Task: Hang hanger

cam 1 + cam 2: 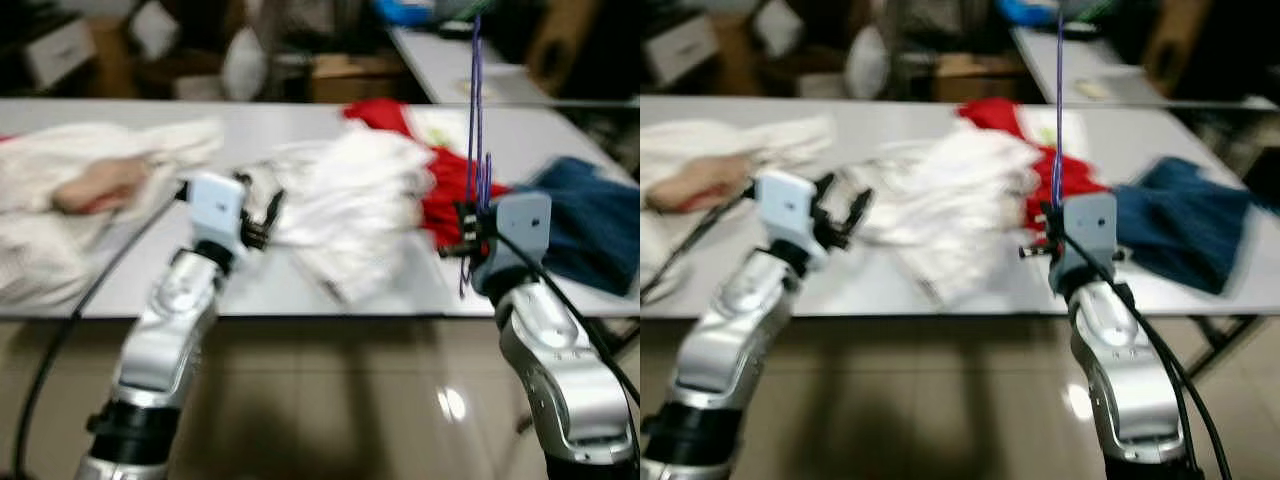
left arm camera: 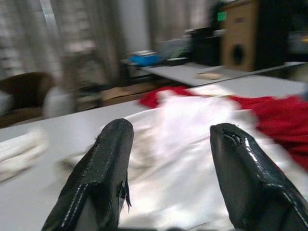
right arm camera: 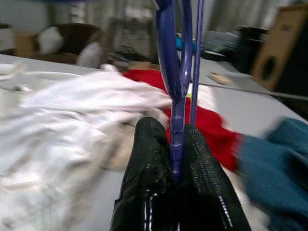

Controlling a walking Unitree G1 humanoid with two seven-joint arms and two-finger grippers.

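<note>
Pale grey tabletop (image 1: 300, 285) runs across in front of me, carrying a spread of loose garments; head views are motion-blurred, so fine detail is poor. White garment (image 1: 350, 205) lies crumpled at the middle of the tabletop, red garment (image 1: 450, 180) partly under and behind it toward my right, blue garment (image 1: 590, 225) further right near the edge. Cream-coloured pile (image 1: 60, 215) with a pinkish piece (image 1: 100, 185) on top sits at my left. Behind the tabletop: a second table (image 1: 455, 60) and dark, cluttered furniture, not resolvable. Glossy tiled floor (image 1: 330, 400) below the near edge. My right gripper (image 3: 175, 139) is raised just over the near edge, in front of the red garment; its fingers (image 3: 149, 159) are pressed together on the purple hanger (image 3: 175, 72). The hanger is thin, stands upright out of the grip, and rises past the top of the head views; clamped section is a narrow bar between the two pads, with a loop and a second thin strand beside it above. Hanger touches nothing else that I can make out. My left gripper (image 2: 168, 154) is held up over the near edge beside the white garment, fingers (image 2: 103, 163) spread apart with nothing between them; white cloth shows beyond the gap.
</note>
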